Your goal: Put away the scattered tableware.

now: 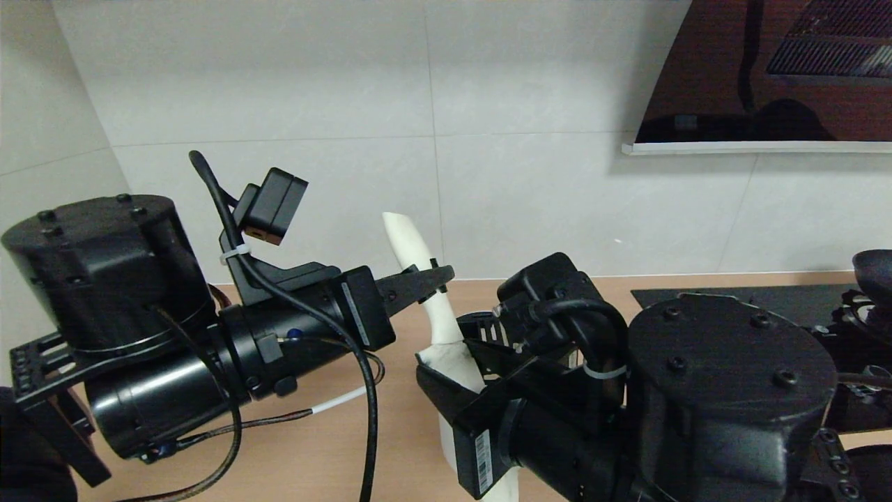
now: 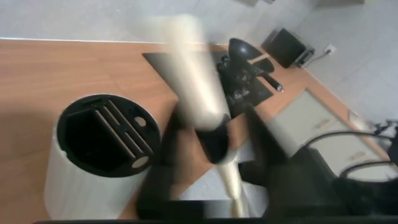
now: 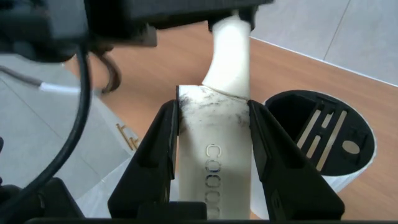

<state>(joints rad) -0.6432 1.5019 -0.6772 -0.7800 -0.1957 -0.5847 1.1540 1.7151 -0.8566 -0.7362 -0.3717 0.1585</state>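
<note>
Utensil (image 1: 411, 244), white, one piece: narrow tapered shaft at one end, wide flat part at the other, with dark smudges on the flat part. It was held in the air above the counter (image 1: 334, 446), touching nothing else.

Left pincer (image 1: 428, 279) was clamped on the narrow shaft, partway down from the tip. Right pincer (image 3: 214, 124) was closed on the wide end, one finger against each side edge.

Long axis was near upright. The narrow tip pointed up toward the wall at the counter's back edge and leaned slightly to the robot's left; the wide end pointed down.

Holder (image 2: 68, 186), a white cylinder with a black slotted top, stood on the counter close below, short of the hob (image 1: 697, 296).

Handling, as judged: light and rigid, with no flex showing between the two holds. The surface looked smooth, so it was likely slippery under a light pinch. The shaft seemed the better grasp, since it would leave the wide end free to go down into a slot.
</note>
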